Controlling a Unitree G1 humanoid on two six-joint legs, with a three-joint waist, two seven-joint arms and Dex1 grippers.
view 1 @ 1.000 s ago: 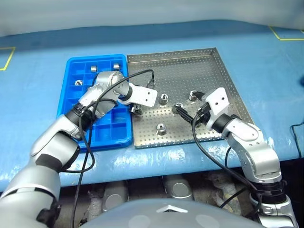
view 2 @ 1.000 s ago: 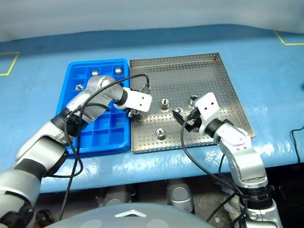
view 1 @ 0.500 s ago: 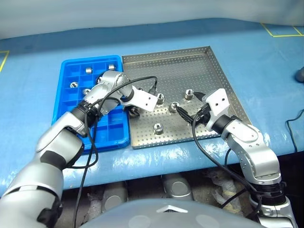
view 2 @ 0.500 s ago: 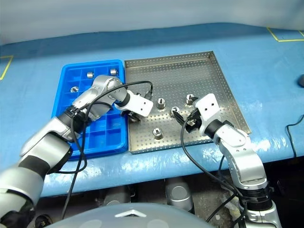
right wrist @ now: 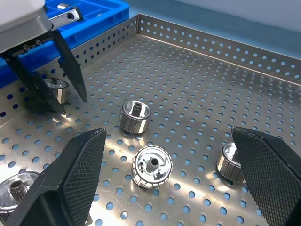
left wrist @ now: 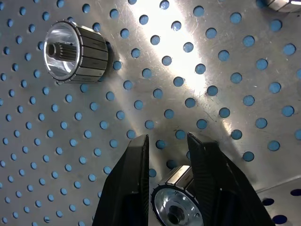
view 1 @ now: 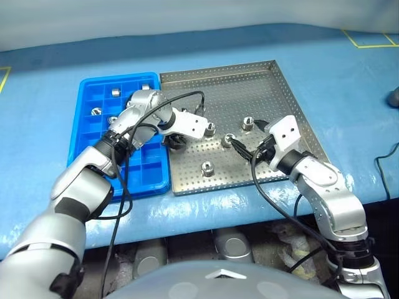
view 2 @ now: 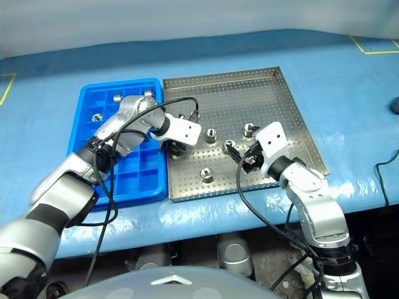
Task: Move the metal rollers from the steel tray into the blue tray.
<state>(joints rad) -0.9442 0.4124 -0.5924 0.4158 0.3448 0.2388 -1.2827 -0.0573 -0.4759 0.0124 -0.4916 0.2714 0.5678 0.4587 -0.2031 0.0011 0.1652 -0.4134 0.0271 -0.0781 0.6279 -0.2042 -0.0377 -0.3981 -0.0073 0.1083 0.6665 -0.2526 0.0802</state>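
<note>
Blue sheeting is spread over the table, with yellow tape marks at its far corners. On it the steel tray is set, and the blue tray lies touching the steel tray's left rim. The left gripper is seen closed on one of the metal rollers just above the steel tray's perforated floor, near its left rim; that roller is partly cut off in the left wrist view. The right gripper is held wide open, low over the steel tray's near right part, with loose rollers before it. Several rollers are seen in the blue tray's far compartments, some hidden by the left arm.
</note>
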